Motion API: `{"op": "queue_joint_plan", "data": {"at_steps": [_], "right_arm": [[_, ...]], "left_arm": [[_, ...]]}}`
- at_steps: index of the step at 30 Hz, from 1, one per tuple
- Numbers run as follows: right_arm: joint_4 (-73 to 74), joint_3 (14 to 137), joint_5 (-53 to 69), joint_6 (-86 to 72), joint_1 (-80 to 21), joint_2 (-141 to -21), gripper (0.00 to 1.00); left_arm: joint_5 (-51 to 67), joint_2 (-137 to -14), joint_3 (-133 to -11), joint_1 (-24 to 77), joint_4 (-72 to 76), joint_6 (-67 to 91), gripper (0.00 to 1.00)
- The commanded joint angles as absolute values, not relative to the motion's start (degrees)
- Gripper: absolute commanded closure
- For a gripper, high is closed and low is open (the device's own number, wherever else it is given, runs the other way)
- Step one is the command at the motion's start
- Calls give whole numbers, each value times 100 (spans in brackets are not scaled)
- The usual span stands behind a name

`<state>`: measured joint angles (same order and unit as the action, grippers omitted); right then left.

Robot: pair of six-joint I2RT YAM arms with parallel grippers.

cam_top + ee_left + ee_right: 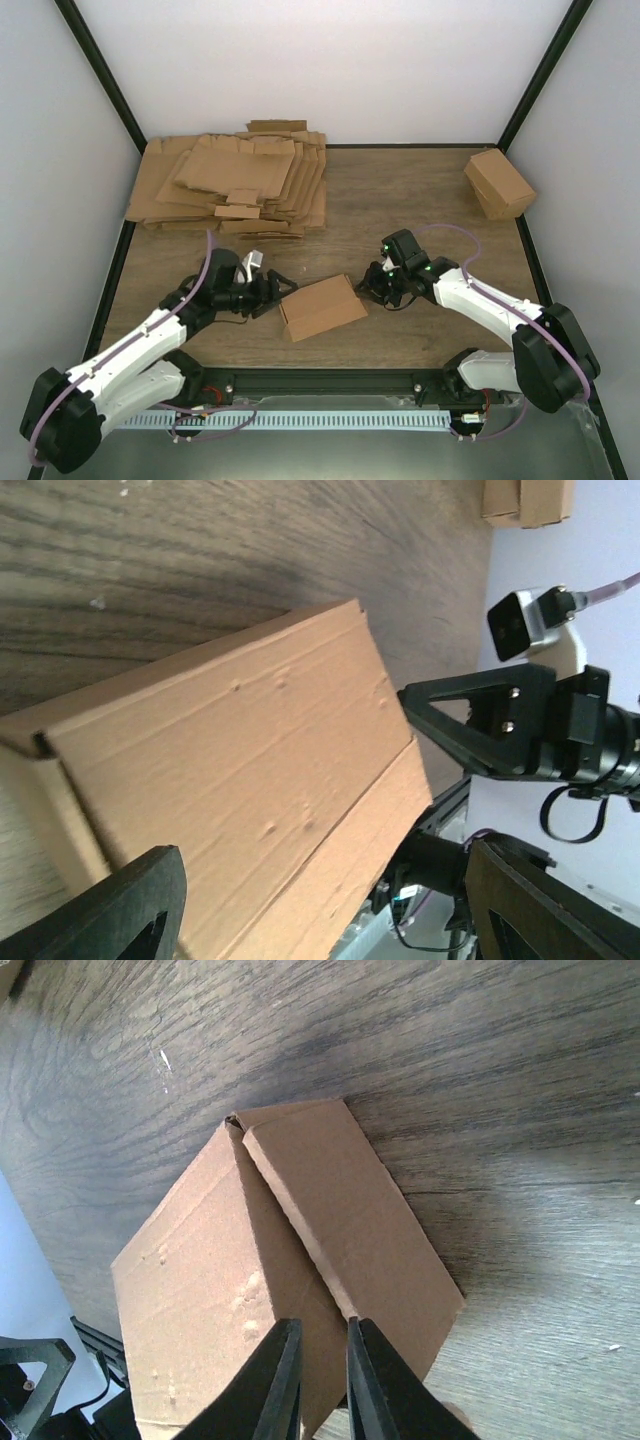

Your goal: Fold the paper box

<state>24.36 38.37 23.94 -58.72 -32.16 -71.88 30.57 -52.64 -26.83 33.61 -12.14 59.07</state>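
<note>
The paper box (320,308) is a brown carton lying in the middle of the table between both grippers. My left gripper (275,290) is at its left end, open wide. In the left wrist view (330,910) the box (230,770) fills the space ahead of the spread fingers (120,910), which do not touch it. My right gripper (368,285) is at the box's right end. In the right wrist view (322,1385) its fingers (285,1380) stand a narrow gap apart, at the edge of the open end flap (350,1220).
A thick pile of flat brown sheets (230,185) lies at the back left. Another brown cardboard cuboid (498,183) stands at the back right, near the wall. Black frame rails run along the table's edges.
</note>
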Motion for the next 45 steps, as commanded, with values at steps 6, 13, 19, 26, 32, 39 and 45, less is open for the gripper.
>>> {"op": "queue_joint_plan", "data": {"at_steps": [6, 13, 19, 26, 32, 39, 45], "right_arm": [[2572, 4167, 2044, -4779, -3182, -6947, 69], [2555, 3991, 1950, -4071, -3182, -6319, 40], [2521, 3760, 2263, -3875, -3179, -6373, 36], [1841, 3241, 2913, -3901, -3182, -6742, 47], [1580, 3045, 2976, -3896, -3182, -7007, 60], [1421, 2899, 2953, -3870, -3182, -7233, 71], [1341, 2839, 2891, -3830, -3181, -7366, 76]], "left_arm": [[2786, -4533, -2283, 3374, -2031, 5812, 19], [3251, -4510, -1750, 3383, -1301, 6294, 23], [3355, -4545, -1510, 3399, -895, 6510, 34], [3399, -4804, -1320, 3485, -334, 6642, 37], [3315, -5123, -1154, 3558, -27, 6653, 51], [3164, -5696, -1086, 3637, 222, 6466, 66], [3013, -6278, -1349, 3655, 133, 6026, 75]]}}
